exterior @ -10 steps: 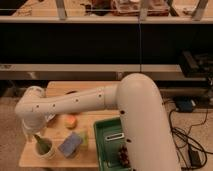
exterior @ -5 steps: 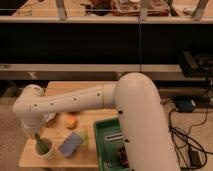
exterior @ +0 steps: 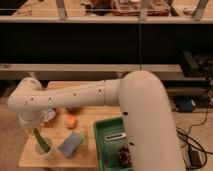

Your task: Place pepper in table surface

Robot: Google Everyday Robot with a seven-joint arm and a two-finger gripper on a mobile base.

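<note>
Gripper (exterior: pixel 36 131) above the white cup (exterior: pixel 46 150), moving up now.
We see the pepper (exterior: pixel 42 140) being lifted out of the cup on the table surface (exterior: pixel 95 118), gripper holding its upper end.

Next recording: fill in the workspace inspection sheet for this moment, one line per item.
Surface: table surface, light tan wood, carrying several items.
Job's things: pepper, dark green, held tilted in the gripper, being lifted out of the white cup; not yet on the table.
Clutter: orange fruit; blue sponge; green tray holding small items.
Grippers: gripper directly above the cup, at the pepper's top end.
Cables: black cables on the floor at right.
Surroundings: dark shelving behind the table.
</note>
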